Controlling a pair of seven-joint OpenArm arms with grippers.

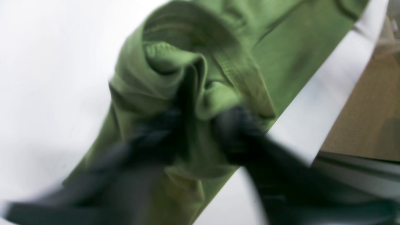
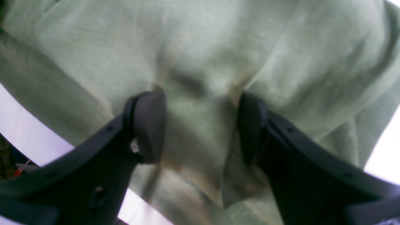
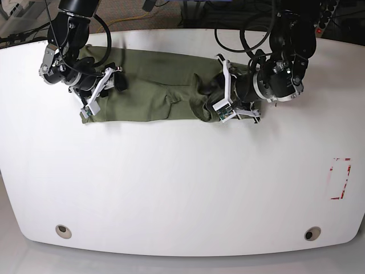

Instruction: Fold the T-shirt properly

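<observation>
An olive-green T-shirt (image 3: pixel 154 91) lies as a long folded band across the far side of a white tabletop (image 3: pixel 182 182), with one arm at each end. The left end effector (image 1: pixel 200 125) is at the bunched end; a ruffle of hem and collar sits between its blurred dark fingers (image 1: pixel 237 131), and I cannot tell whether they grip or are letting go. The right end effector (image 2: pixel 200 125) has its fingers (image 2: pixel 150 125) spread apart and held above the flat cloth directly beneath, not touching it.
</observation>
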